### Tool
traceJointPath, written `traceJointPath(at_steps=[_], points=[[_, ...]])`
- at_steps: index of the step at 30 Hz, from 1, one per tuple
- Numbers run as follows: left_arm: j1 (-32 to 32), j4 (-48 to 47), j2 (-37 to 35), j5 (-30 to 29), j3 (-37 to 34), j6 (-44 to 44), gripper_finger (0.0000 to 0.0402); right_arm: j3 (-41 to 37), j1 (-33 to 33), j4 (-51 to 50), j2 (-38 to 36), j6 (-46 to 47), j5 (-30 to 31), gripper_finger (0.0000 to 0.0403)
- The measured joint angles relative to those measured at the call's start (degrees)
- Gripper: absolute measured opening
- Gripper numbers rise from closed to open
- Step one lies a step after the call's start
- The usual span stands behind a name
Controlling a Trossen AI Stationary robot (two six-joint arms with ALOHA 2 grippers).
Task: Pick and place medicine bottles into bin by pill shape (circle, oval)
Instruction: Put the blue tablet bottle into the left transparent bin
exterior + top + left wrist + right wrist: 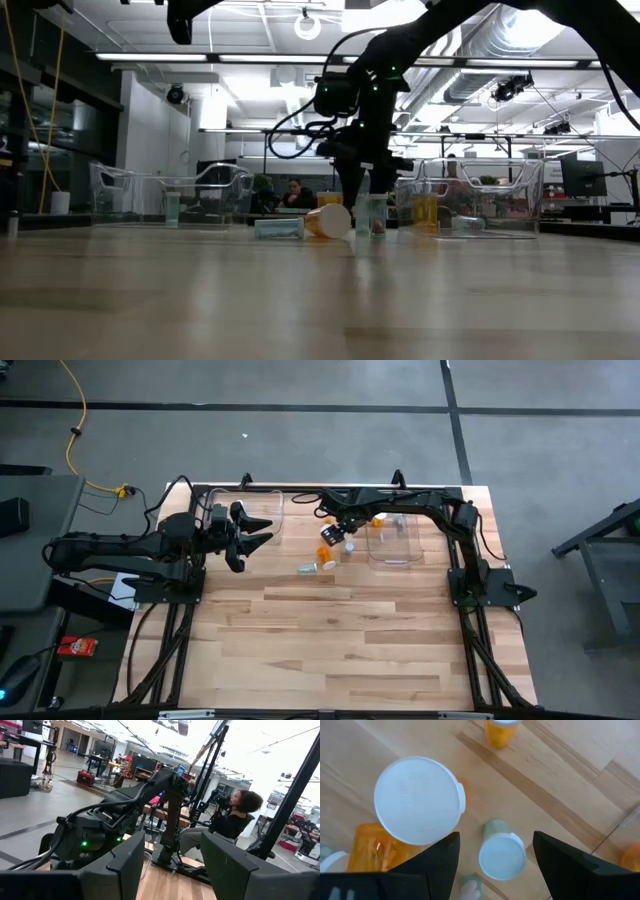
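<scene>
My right gripper point(496, 845) is open and points down over a cluster of bottles near the table's far middle point(342, 532). Its fingers stand on either side of a small pale bottle with a white cap point(502, 856), which stands upright on the wood. A bottle with a bigger white cap point(417, 800) stands beside one finger, with an orange bottle point(375, 850) under its edge. In the low view an orange bottle point(330, 220) and a clear one point(278, 228) lie on their sides, and a clear one point(375, 215) stands. My left gripper point(262, 530) is open and empty, held above the table's far left.
A clear tray point(412, 555) at the far right holds orange bottles point(377, 520). A second clear tray point(270, 500) stands at the far left, partly under my left gripper. More orange bottles lie ahead of the right gripper point(502, 730) and at its side point(632, 857). A person sits beyond the table point(235, 815).
</scene>
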Motion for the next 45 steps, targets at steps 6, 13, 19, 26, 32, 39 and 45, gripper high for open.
traceJointPath(at_steps=[6,13,19,26,32,39,45], points=[[0.0,0.0,0.0,0.0,0.0,0.0,0.0184,0.0,0.0,-0.1,0.0,0.4,0.8,0.0235],[0.0,0.0,0.0,0.0,0.0,0.1,0.0184,0.0,0.0,-0.1,0.0,0.4,1.0,0.0165],[0.0,0.0,0.0,0.0,0.0,0.1,0.0184,0.0,0.0,-0.2,-0.2,-0.4,0.0,0.0107],[0.0,-0.3,0.0,0.0,0.0,0.1,0.0184,0.0,0.5,-2.7,-6.1,-4.6,-0.1,0.0082],[0.0,-2.5,0.0,0.6,0.0,-0.1,0.0184,0.0,4.6,-1.7,-14.6,-8.5,-0.5,0.0096],[0.0,-7.5,5.3,3.9,1.8,-0.9,0.0184,0.0,11.5,3.2,-20.5,-12.2,-8.6,0.0094],[-0.4,-15.6,16.8,6.2,9.5,5.0,0.0184,0.0,16.6,6.1,-20.3,-13.2,-10.6,0.0093]])
